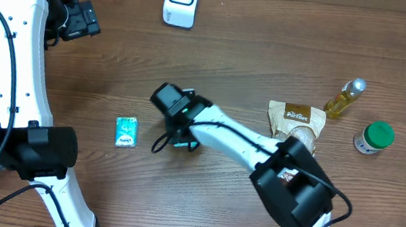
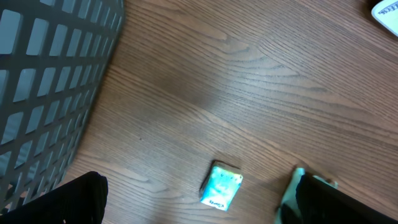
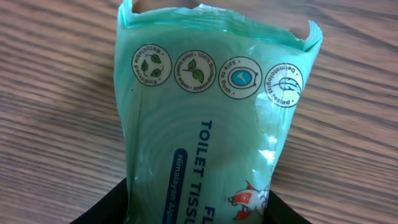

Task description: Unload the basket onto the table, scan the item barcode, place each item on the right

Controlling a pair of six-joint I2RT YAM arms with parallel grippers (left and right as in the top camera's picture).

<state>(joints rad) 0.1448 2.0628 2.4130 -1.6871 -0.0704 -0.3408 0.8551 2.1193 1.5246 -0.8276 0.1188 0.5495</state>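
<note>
Right claw (image 3: 196, 204) part-closed on lower end of mint-green plastic toilet-tissue pack (image 3: 205, 124), fingers pressing both edges. Pack at centre of brown wooden table (image 1: 272, 52); resting or lifted, cannot tell. End-grip likely leaves printed face free for white boxy scanner (image 1: 180, 0) at far edge. No barcode on visible face. Left claw (image 1: 81, 19) fully spread, empty, beside grey mesh basket (image 2: 43, 74), clear of work

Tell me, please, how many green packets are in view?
2: a small packet lying on the table, and a tissue pack between the right gripper's fingers. Others may be hidden.
</note>
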